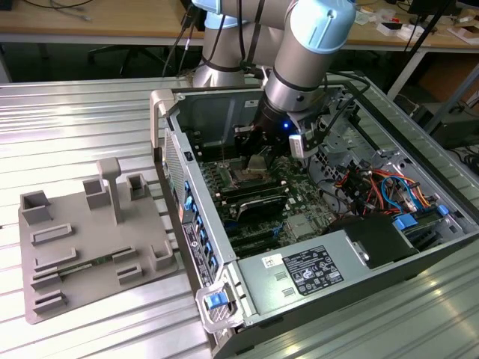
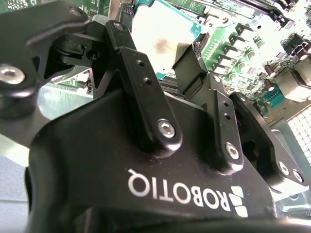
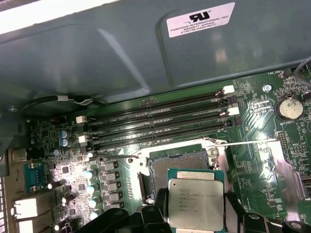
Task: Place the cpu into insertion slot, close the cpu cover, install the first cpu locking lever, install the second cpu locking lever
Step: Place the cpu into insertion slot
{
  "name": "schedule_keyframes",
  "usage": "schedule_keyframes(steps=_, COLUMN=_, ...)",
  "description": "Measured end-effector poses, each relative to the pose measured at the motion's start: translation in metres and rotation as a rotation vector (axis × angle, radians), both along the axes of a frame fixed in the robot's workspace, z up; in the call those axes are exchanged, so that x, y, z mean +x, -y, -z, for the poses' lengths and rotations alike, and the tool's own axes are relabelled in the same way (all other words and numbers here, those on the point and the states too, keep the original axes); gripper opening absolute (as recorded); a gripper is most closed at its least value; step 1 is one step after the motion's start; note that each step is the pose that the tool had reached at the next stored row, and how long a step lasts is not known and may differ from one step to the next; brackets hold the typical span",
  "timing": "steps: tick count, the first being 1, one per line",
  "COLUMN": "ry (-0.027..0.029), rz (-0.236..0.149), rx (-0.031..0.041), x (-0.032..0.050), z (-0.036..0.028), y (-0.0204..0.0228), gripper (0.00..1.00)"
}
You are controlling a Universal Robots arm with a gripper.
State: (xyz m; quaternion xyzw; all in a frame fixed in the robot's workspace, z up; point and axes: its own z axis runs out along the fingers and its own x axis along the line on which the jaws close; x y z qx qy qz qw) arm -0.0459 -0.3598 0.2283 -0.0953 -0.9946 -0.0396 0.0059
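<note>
While end effector [image 3: 194, 217] clamps cpu [image 3: 196, 201] — insertion slot [image 3: 176, 164] just beyond.

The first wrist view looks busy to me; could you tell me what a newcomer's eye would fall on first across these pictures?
The silvery cpu stands out in both wrist views, gripped by the black fingers over the open insertion slot on the green board. In the exterior view, the grey and blue arm reaches down into the open computer case, with a grey moulded tray on the exterior view's left.
</note>
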Motion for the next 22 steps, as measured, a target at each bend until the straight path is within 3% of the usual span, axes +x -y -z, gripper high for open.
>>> schedule_keyframes(steps=22, ry=0.0, rz=0.017, rx=0.0, x=0.0, z=0.0018, y=0.0, gripper=0.55)
